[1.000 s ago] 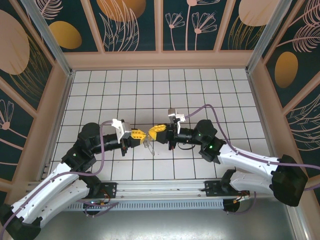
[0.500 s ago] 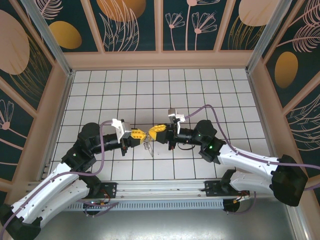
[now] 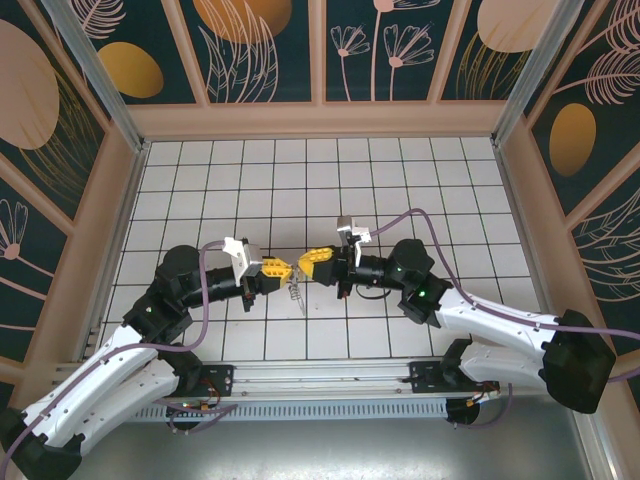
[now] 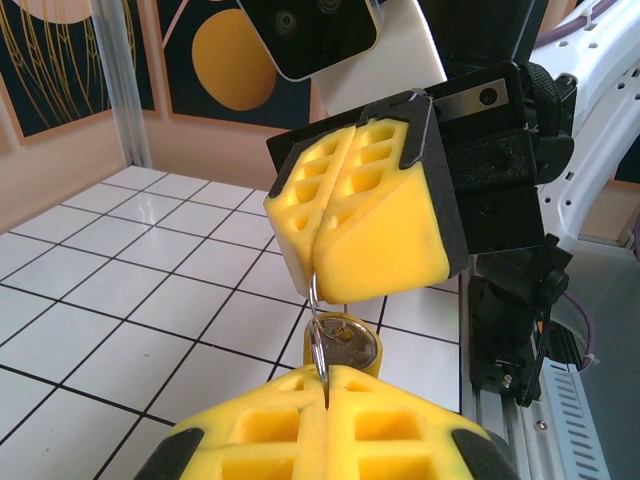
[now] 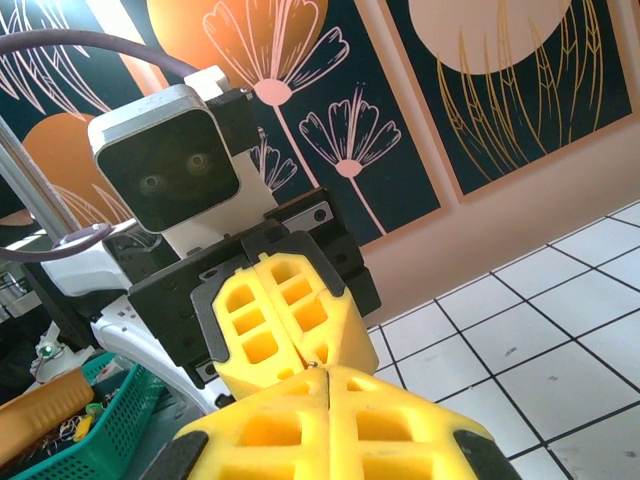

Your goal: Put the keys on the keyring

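The task looks partway done, at the threading step, and nothing in view shows it finished. Above the white tiled table (image 3: 200, 180), the left tool (image 3: 287, 267) and the right tool (image 3: 305, 262) meet nose to nose in mid-air. Both have their yellow fingers pressed fully together.

From the left wrist, the thin silvery wire keyring (image 4: 316, 325) runs as a short upright span between them. Its upper end disappears into the seam of the right tool's fingers and its lower end into the seam of the left tool's own fingers, so each appears to pinch it. Just behind the wire, touching or nearly touching it, sits the round brassy-silver head of a key (image 4: 352, 346), right above the left tool's fingertips. Whether that key is already looped onto the wire or only lies against it, I cannot tell.

What is left, by my reading, is to confirm or complete the threading and then let go.
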### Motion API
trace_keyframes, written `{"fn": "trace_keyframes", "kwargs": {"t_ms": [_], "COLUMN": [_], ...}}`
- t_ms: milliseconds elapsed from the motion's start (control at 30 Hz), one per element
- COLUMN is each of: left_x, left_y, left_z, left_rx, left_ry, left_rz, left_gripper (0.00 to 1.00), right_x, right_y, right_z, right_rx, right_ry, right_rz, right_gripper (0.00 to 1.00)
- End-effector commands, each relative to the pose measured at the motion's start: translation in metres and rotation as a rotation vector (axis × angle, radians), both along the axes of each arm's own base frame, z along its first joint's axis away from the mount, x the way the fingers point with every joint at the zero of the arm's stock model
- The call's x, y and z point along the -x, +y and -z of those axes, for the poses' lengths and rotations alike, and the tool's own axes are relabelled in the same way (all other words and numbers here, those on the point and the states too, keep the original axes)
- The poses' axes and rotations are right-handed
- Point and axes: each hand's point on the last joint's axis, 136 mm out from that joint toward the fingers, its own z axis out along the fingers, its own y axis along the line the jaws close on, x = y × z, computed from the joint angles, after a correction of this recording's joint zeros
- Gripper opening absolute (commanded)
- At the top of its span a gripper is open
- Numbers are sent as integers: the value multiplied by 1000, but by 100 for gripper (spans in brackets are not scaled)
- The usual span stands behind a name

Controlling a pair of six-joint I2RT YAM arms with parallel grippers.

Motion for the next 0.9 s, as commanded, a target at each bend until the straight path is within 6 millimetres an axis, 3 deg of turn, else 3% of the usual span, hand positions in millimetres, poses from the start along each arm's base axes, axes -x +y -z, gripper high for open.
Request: {"fn": "trace_keyframes", "kwargs": {"t_ms": [0,867], "left_x": [7,8], "left_y": [2,3], "left_z": [-24,-26], "left_rx": [52,59], "left_ry": [-71,-80], "left_rz": [26,25], "left_gripper": [0,0], "right_x": [-11,-17], "right_y": [-4,-2], "right_z": [6,24], "right_rx": [8,71], "right_ry": [24,73], "right_rz": [52,63], "right_gripper": [0,0]}}
